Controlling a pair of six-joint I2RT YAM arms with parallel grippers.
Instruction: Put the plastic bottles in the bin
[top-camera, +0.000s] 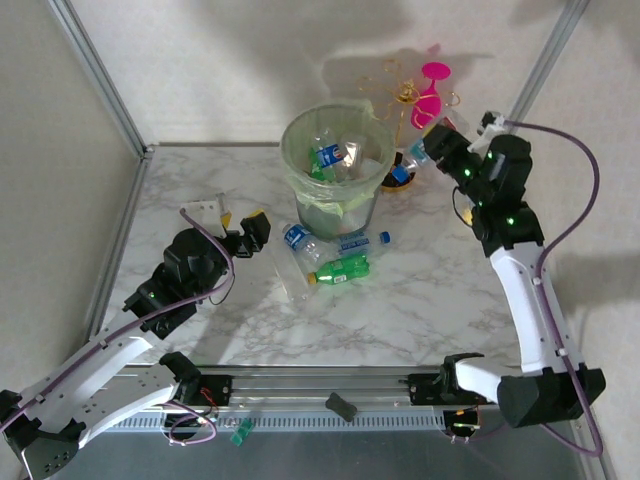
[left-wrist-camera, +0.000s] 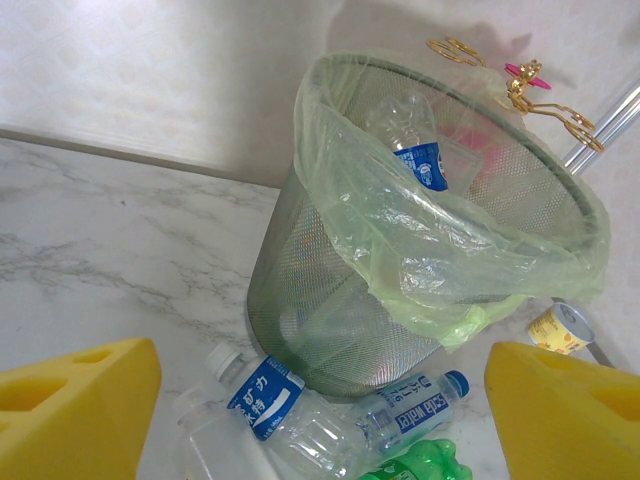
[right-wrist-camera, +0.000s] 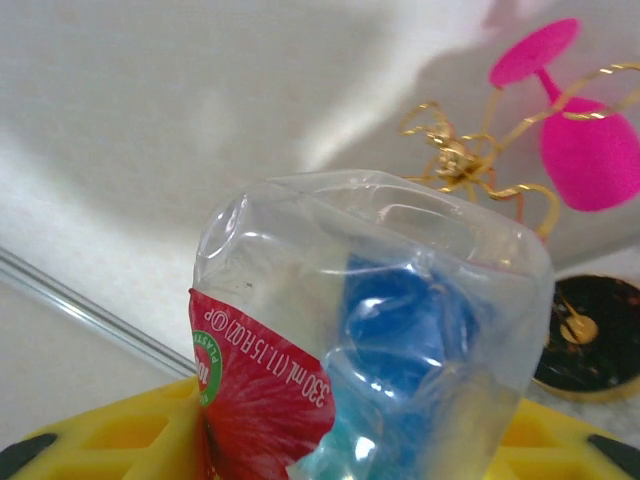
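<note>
- My right fingers (right-wrist-camera: 120, 440) clamp a clear red-labelled bottle (right-wrist-camera: 400, 330) near the worktop's (top-camera: 420, 300) far right corner, beside the bin (top-camera: 340, 210).
- My left fingers (left-wrist-camera: 80, 410) gape empty, with bare worktop out to the left edge.
- I see loose bottles (top-camera: 340, 268) against the bin's near side.

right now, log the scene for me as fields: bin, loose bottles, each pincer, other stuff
bin: upright, green liner, bottles inside
loose bottles: clear blue-labelled ones and a green one, lying at the bin's near side
left pincer: open, empty, facing the bin
right pincer: red-labelled clear bottle between its fingers, grip unclear
other: pink glass, gold stand, small yellow can
</note>
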